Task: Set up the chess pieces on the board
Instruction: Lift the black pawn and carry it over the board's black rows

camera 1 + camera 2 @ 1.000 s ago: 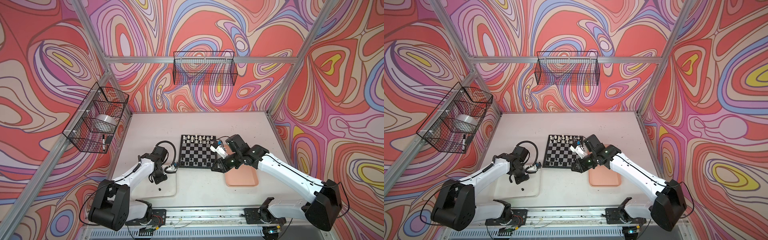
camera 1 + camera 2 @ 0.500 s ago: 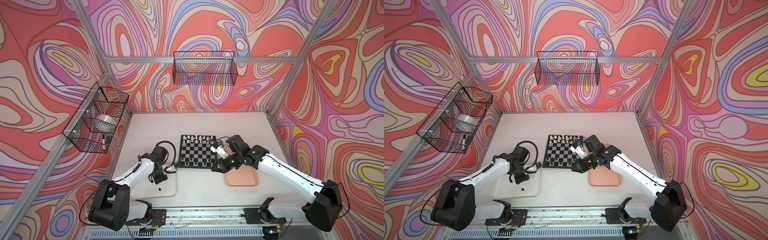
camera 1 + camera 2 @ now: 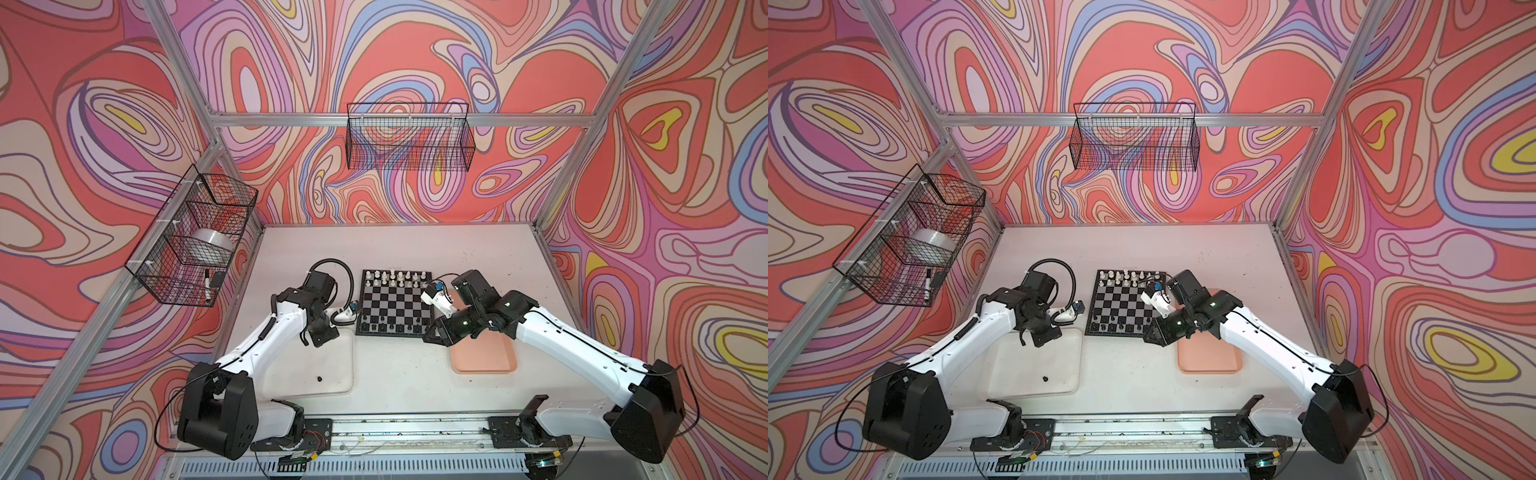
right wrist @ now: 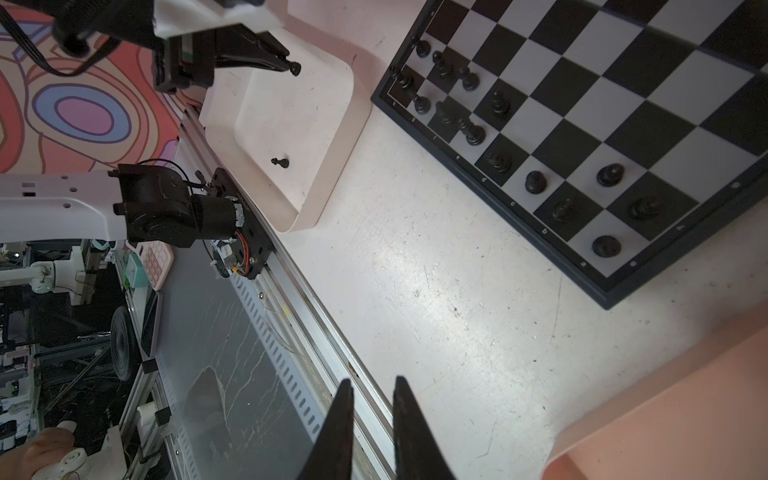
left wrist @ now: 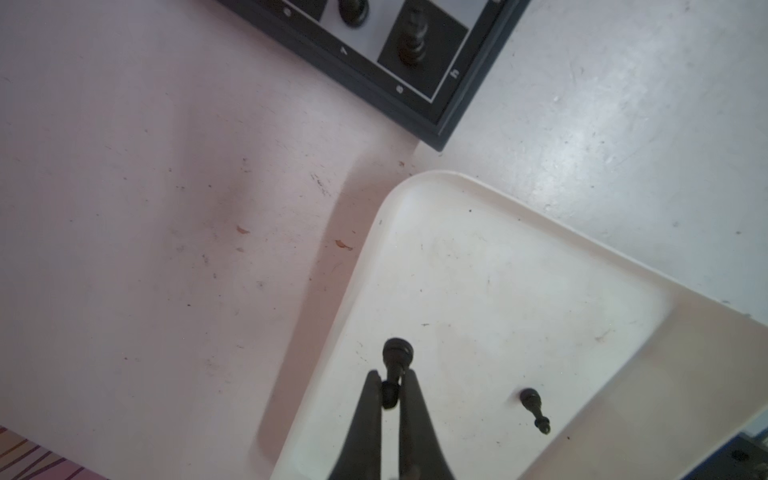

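Observation:
The board (image 3: pixel 395 301) (image 3: pixel 1121 305) lies mid-table, with cream-white chess pieces (image 3: pixel 392 276) on its far rows and black ones (image 3: pixel 390 328) on its near rows. In the left wrist view my left gripper (image 5: pixel 390 380) is shut on the head of a small black piece (image 5: pixel 397 351), over the white tray (image 5: pixel 519 270) near the board's corner (image 5: pixel 415 112). Another black piece (image 5: pixel 534 409) (image 3: pixel 319 378) lies loose in that tray. My right gripper (image 4: pixel 372 386) (image 3: pixel 428 336) hangs off the board's near right corner. Its jaws stand a narrow gap apart with nothing between them.
A pink tray (image 3: pixel 486 357) sits right of the board, partly under the right arm. The white tray (image 3: pixel 332 365) sits left of it. Wire baskets hang on the back wall (image 3: pixel 409 137) and the left wall (image 3: pixel 191 237). A metal rail (image 3: pixel 395 428) runs along the front edge.
The left jaws have drawn together onto the black piece. The left gripper has risen and moved a little sideways; the right arm stays where it was.

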Controlling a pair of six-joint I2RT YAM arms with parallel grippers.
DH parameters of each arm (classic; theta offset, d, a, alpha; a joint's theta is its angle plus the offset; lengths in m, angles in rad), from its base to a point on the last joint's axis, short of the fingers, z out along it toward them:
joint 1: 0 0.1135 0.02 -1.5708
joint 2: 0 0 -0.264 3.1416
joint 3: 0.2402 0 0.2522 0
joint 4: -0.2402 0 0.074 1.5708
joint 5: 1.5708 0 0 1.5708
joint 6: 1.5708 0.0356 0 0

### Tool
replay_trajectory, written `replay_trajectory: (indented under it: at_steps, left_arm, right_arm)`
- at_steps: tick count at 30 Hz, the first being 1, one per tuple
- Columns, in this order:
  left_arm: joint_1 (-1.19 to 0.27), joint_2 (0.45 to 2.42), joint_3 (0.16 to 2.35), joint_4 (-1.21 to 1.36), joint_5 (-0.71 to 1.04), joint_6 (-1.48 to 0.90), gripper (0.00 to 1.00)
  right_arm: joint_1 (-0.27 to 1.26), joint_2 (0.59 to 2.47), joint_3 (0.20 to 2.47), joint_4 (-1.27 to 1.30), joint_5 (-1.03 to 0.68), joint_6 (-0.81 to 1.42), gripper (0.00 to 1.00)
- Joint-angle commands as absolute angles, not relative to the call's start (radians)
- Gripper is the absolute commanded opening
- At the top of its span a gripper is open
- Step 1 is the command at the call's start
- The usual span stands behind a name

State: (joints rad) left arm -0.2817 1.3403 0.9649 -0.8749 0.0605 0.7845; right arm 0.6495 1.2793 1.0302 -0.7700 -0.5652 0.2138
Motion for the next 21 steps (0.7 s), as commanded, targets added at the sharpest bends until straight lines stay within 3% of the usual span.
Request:
replay_trajectory:
  at_steps: [1, 21]
  left_arm:
    - [-0.302, 1.382, 1.047, -0.945, 0.085, 0.772, 0.08]
    - [-0.591, 1.744, 1.49, -0.948, 0.044, 0.707, 0.08]
  right_arm:
    - [0.654, 1.254, 1.015, -0.767, -0.553, 0.202, 0.18]
    - [0.654, 1.115, 1.014, -0.86, -0.5, 0.238, 0.18]
